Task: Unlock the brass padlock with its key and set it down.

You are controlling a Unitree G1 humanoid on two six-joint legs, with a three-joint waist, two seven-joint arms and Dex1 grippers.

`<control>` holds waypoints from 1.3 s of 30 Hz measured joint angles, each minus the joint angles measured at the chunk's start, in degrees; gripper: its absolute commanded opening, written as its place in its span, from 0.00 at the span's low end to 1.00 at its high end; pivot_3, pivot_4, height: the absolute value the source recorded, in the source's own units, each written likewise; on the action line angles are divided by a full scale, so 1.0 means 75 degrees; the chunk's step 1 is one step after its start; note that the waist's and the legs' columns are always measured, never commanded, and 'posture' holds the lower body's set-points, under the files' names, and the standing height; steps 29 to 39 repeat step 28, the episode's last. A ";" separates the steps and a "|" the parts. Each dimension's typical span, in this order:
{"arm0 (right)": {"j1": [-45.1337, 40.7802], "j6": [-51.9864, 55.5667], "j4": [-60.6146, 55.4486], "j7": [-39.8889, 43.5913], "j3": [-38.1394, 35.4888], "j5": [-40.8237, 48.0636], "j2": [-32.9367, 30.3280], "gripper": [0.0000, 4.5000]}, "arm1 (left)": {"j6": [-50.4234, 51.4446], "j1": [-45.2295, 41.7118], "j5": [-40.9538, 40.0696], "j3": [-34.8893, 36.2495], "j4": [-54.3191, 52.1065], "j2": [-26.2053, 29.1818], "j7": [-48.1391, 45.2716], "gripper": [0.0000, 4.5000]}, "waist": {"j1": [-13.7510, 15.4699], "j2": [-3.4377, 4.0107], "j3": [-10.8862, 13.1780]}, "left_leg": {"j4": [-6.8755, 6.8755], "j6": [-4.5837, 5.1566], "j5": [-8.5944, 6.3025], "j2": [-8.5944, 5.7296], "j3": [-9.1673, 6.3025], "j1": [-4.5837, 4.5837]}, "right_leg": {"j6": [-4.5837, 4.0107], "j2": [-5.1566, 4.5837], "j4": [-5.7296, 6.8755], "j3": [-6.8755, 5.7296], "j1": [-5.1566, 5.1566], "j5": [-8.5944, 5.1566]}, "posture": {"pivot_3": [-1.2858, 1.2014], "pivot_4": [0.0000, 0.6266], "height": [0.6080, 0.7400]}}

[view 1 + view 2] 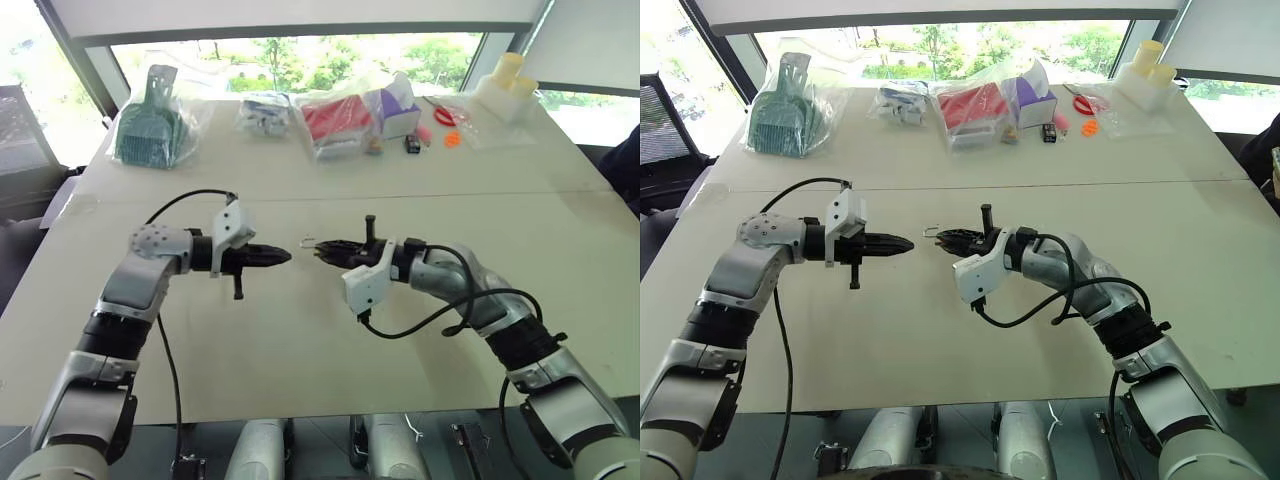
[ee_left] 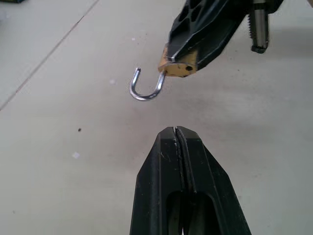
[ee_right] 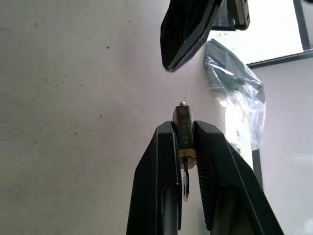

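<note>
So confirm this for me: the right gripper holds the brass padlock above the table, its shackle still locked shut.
Not quite. The right gripper does hold the brass padlock above the table, but the shackle is open: the left wrist view shows it hanging as a hook with one end free of the body.

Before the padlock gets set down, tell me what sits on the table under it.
Nothing visible does. The right gripper holds the brass padlock by its body, shackle swung open, with the key in it, above bare table. The shut left gripper faces it, off to the side, not below. The bagged goods lie far back.
</note>
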 measured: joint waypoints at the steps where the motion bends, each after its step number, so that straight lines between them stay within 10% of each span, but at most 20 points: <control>1: -0.0003 -0.0019 0.0099 -0.0094 0.0035 -0.0073 0.0049 0.00 | 0.0047 0.0077 -0.0020 0.0015 -0.0105 0.0014 0.0059 0.00 | 0.0000 0.0000 0.0000 | 0.0000 0.0000 0.0000 0.0000 0.0000 0.0000 | 0.0000 0.0000 0.0001 0.0000 0.0000 0.0000 | 0.52 0.24 1.00; 4: 0.0013 -0.0126 0.0485 -0.0463 0.0205 -0.0401 0.0199 0.00 | 0.0295 0.0677 -0.0073 0.0243 -0.0781 0.0178 0.0334 0.00 | -0.0036 0.0000 0.0000 | -0.0004 0.0000 0.0000 0.0001 -0.0001 0.0003 | -0.0001 0.0000 0.0002 0.0004 -0.0001 0.0000 | 0.52 0.24 1.00; 13: 0.0297 -0.0245 0.0578 -0.0396 0.0281 -0.0374 0.0099 0.98 | 0.0870 0.1684 -0.0401 0.0645 -0.1989 0.0342 0.0940 0.00 | -0.0017 0.0001 -0.0001 | -0.0006 -0.0003 0.0001 0.0002 -0.0002 0.0012 | -0.0001 -0.0002 0.0004 0.0007 0.0006 -0.0001 | 0.52 0.24 1.00; 19: 0.0928 0.1008 -0.0482 0.1143 -0.0143 0.1247 -0.0464 0.99 | 0.1191 0.1925 -0.0705 0.0819 -0.2565 0.0555 0.1104 0.00 | 0.0039 0.0002 -0.0001 | -0.0006 -0.0002 0.0001 0.0010 -0.0006 0.0014 | -0.0001 -0.0007 0.0000 0.0006 0.0015 -0.0001 | 0.52 0.24 1.00; 28: 0.1402 0.7169 -0.3375 0.3671 -0.1746 0.5436 -0.1544 0.99 | 0.1376 0.2074 -0.0924 0.0923 -0.2940 0.0745 0.1285 0.00 | 0.0034 0.0004 0.0000 | -0.0006 -0.0001 -0.0001 0.0021 -0.0013 0.0021 | -0.0004 -0.0007 0.0002 -0.0001 0.0020 0.0000 | 0.52 0.24 1.00; 39: 0.1402 0.7169 -0.3375 0.3671 -0.1746 0.5436 -0.1544 0.99 | 0.1376 0.2074 -0.0924 0.0923 -0.2940 0.0745 0.1285 0.00 | 0.0034 0.0004 0.0000 | -0.0006 -0.0001 -0.0001 0.0021 -0.0013 0.0021 | -0.0004 -0.0007 0.0002 -0.0001 0.0020 0.0000 | 0.52 0.24 1.00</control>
